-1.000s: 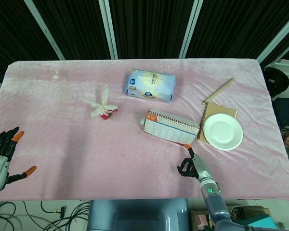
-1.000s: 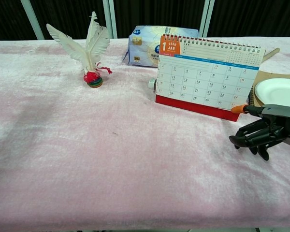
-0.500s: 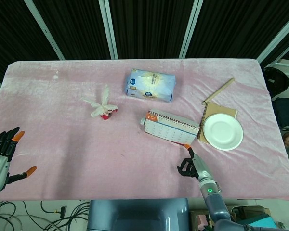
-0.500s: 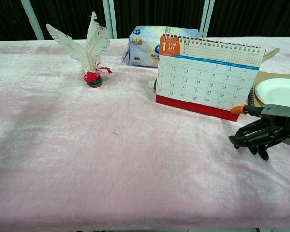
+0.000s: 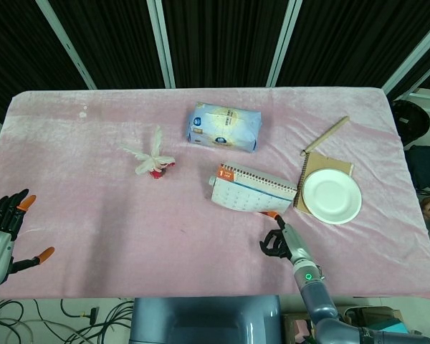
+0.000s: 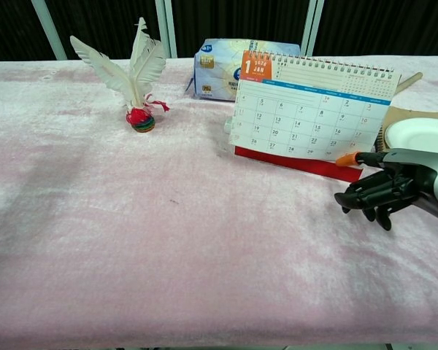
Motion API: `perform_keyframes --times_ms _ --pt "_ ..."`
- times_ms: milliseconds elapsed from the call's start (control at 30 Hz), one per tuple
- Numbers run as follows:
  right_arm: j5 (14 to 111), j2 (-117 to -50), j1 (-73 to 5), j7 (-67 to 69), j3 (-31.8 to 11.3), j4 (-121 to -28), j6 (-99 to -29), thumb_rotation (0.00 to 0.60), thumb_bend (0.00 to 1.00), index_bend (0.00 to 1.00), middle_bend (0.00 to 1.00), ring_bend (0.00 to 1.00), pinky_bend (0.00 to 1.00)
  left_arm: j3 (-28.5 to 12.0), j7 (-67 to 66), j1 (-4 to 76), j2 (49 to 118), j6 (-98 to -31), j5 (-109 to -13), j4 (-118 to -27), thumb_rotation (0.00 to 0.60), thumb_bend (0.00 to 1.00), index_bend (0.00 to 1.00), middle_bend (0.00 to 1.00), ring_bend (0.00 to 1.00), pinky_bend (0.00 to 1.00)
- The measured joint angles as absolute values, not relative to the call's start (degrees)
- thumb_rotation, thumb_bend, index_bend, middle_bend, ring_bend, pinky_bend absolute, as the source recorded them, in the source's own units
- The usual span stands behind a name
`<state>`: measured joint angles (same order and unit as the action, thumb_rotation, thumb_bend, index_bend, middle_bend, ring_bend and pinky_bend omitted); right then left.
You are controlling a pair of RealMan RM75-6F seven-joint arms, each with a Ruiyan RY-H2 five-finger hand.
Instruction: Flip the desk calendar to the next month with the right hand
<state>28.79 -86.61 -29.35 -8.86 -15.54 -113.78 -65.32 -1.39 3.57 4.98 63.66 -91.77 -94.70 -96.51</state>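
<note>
The desk calendar stands right of the table's middle, showing its January page above a red base. My right hand is just in front of the calendar's lower right corner, most fingers curled in. One orange-tipped finger points out and touches the bottom edge of the front page, which hangs lifted clear of the base. Nothing is gripped in that hand. My left hand hovers with fingers spread at the table's front left edge, holding nothing; the chest view does not show it.
A blue tissue pack lies behind the calendar. A white feather shuttlecock stands to its left. To its right, a paper plate sits on a brown spiral notebook, with a wooden stick beyond.
My right hand moved left and forward to the calendar's corner. The front page's bottom edge swung out from the base. The left hand stayed put.
</note>
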Motion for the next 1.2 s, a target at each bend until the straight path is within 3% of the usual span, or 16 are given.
perform_keyframes --times_ms 500,867,1067,1200 --pt "34.6 -86.7 -28.6 -6.7 -14.4 -117.9 -64.8 0.6 0.35 0.09 0.59 0.68 0.71 -1.3 3.9 5.0 63.5 -91.8 -94.9 -96.5 0.6 0.0 0.0 0.0 0.0 0.0" --pt "49.5 -82.8 -25.9 -5.9 -14.4 -128.3 -69.9 0.6 0.36 0.2 0.58 0.67 0.7 -1.3 4.0 5.0 63.6 -91.9 -95.2 -96.5 0.6 0.0 0.0 0.0 0.0 0.0" --pt "60.1 -78.4 -23.8 -6.7 -15.7 -134.1 -75.1 0.6 0.36 0.22 0.52 0.59 0.61 -1.3 3.9 5.1 63.6 -91.8 -95.2 -96.5 0.6 0.0 0.0 0.0 0.0 0.0" --pt "61.8 -75.3 -23.9 -9.4 -18.3 -134.7 -77.2 0.6 0.35 0.21 0.33 0.38 0.43 -1.3 3.9 5.0 63.6 -91.8 -95.1 -96.4 0.6 0.0 0.0 0.0 0.0 0.0"
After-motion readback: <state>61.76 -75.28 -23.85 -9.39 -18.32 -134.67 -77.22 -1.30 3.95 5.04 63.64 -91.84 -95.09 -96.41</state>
